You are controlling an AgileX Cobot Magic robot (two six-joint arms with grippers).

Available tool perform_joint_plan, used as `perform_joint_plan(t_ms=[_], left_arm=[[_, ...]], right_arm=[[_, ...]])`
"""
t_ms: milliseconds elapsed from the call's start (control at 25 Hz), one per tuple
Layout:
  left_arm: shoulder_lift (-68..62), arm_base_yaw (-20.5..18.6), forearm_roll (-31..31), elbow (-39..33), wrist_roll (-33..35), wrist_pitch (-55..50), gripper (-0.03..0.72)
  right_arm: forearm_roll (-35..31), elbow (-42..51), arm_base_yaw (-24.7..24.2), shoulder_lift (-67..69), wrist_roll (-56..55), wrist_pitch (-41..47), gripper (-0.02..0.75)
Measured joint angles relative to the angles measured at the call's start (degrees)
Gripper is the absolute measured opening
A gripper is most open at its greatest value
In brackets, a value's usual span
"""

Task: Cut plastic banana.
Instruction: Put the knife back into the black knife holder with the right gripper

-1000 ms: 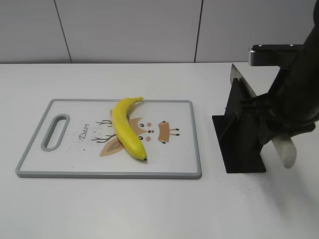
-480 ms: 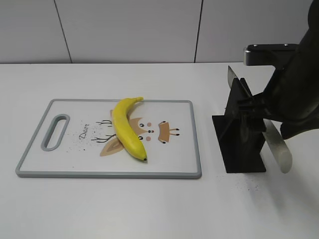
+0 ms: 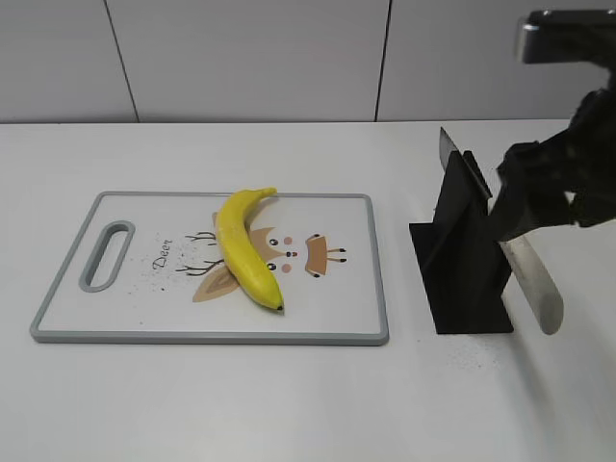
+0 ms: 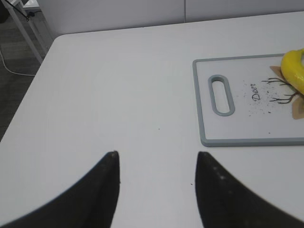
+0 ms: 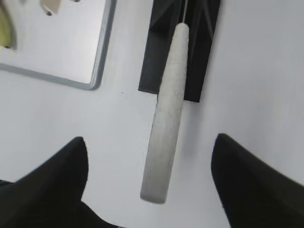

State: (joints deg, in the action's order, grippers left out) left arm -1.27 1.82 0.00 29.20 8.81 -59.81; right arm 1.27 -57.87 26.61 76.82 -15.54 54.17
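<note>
The plastic banana [image 3: 241,248] lies bright yellow and curved on the white cutting board [image 3: 327,303], its dark tip toward the front. A sliver of the banana shows in the left wrist view [image 4: 294,71] and the right wrist view [image 5: 4,28]. A knife rests tilted in a black stand [image 3: 462,279], its pale handle [image 3: 534,284] pointing down to the right. My right gripper [image 5: 149,138] is open above the knife handle [image 5: 168,114], fingers either side and apart from it. My left gripper [image 4: 156,154] is open and empty over bare table left of the board [image 4: 251,141].
The board has a grey rim and a handle slot [image 3: 106,255] at its left end. The black stand [image 5: 161,57] stands just right of the board's corner [image 5: 97,71]. The table's left edge and the floor show in the left wrist view [image 4: 28,61].
My right arm has risen and drawn back up to the right, uncovering the stand and the knife handle. The knife stays in the stand. The banana and board have not moved.
</note>
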Motion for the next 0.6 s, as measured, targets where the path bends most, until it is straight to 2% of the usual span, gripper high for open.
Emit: perform_joint_plan(t_ms=[200, 360, 480, 600], left_arm=[[0.0, 0.0, 0.0, 0.0, 0.0, 0.0, 0.497], [0.0, 0.0, 0.0, 0.0, 0.0, 0.0, 0.577], [0.0, 0.0, 0.0, 0.0, 0.0, 0.0, 0.623], [0.0, 0.0, 0.0, 0.0, 0.0, 0.0, 0.629]], right_arm=[[-1.3, 0.0, 0.0, -10.3, 5.5, 0.8, 0.612], [-1.3, 2.4, 0.0, -18.8, 8.9, 0.2, 0.611], [-0.9, 7.4, 0.0, -25.0, 11.3, -1.1, 0.604], [-0.4, 14.5, 0.0, -31.2, 13.4, -3.3, 0.599]])
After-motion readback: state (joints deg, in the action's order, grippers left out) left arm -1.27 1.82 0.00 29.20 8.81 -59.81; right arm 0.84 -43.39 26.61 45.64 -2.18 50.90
